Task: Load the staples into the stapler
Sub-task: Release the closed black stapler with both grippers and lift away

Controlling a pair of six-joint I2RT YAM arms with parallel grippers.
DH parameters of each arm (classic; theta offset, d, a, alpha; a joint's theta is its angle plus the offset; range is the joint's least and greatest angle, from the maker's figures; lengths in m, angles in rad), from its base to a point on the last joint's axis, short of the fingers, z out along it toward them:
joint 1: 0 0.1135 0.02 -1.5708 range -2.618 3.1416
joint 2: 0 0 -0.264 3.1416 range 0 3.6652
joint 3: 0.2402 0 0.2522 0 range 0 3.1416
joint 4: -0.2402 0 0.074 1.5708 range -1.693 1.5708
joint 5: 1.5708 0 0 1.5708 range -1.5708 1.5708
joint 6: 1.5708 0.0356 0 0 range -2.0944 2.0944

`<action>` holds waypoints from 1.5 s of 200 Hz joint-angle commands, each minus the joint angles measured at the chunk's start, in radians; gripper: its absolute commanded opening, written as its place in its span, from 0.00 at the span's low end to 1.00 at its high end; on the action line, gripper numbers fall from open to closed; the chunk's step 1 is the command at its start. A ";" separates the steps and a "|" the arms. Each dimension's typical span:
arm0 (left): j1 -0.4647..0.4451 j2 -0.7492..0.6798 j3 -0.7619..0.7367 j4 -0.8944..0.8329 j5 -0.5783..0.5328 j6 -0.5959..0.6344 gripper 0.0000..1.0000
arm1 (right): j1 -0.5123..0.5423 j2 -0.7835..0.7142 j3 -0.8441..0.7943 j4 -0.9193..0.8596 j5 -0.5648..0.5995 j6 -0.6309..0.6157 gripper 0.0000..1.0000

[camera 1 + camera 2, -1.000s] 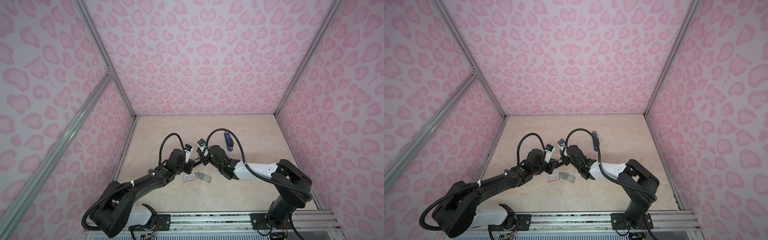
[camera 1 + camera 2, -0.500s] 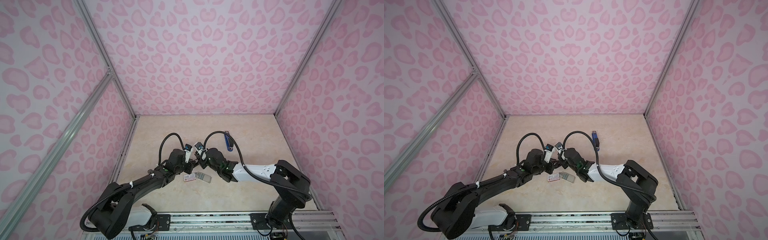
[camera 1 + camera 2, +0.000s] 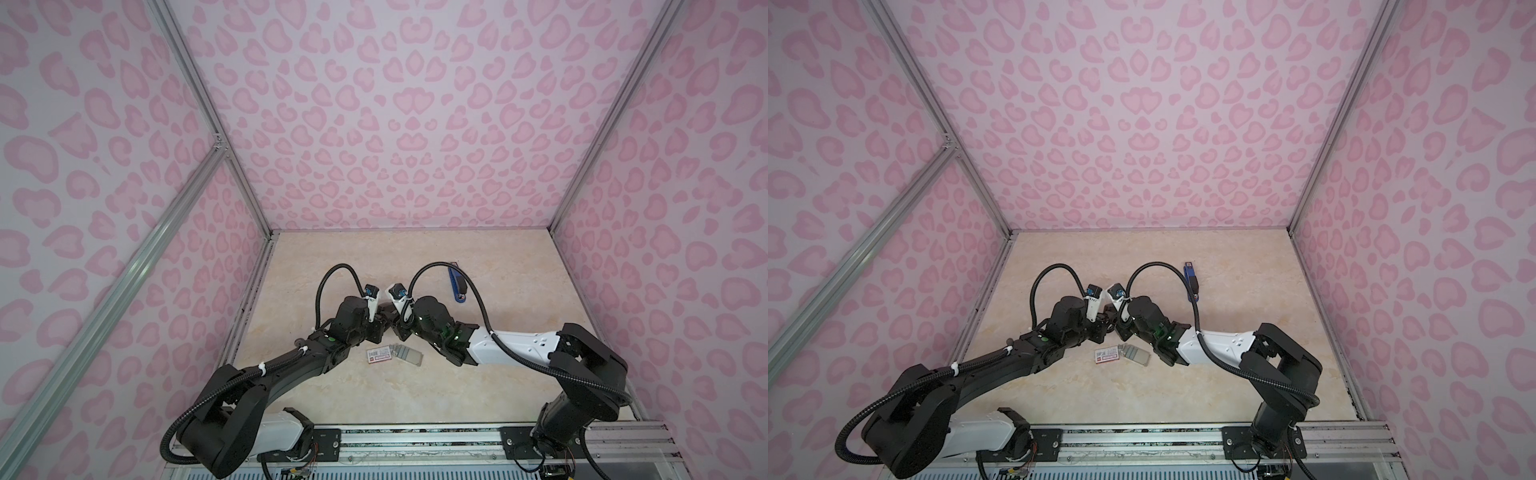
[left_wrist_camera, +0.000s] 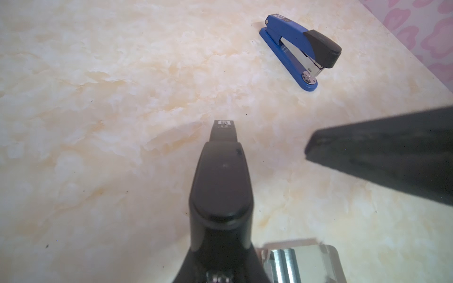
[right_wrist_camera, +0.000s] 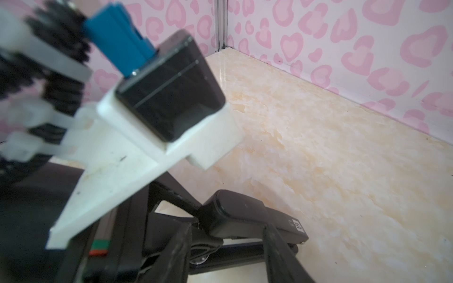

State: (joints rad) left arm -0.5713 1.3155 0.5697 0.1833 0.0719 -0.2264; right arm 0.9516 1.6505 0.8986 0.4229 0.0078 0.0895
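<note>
- Left gripper (image 3: 380, 328): clenched on the black stapler (image 4: 220, 181).
- Right gripper (image 5: 226, 230): jaws parted beside that stapler, clamping nothing.
- Staples (image 4: 285, 263): on the table (image 4: 98, 98), just beside both grippers, in a clear tray; a silvery ribbed block.
- Top views alone show the white box (image 3: 379, 355) touching the tray.
- Blue stapler (image 4: 297, 49): well apart.

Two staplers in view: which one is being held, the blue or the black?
The black stapler, gripped by the left gripper where the arms meet. The blue stapler lies alone on the table farther back, nothing touching it.
</note>
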 commanded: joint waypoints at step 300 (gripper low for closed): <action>-0.076 0.436 0.683 -0.753 -0.197 -0.010 0.63 | -0.183 -0.287 -0.321 -0.083 0.002 0.207 0.49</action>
State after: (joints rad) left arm -0.6472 1.6909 1.1645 -0.3706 -0.1421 -0.2405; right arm 0.7673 1.3869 0.5816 0.3836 0.0265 0.2787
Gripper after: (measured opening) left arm 0.632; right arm 0.490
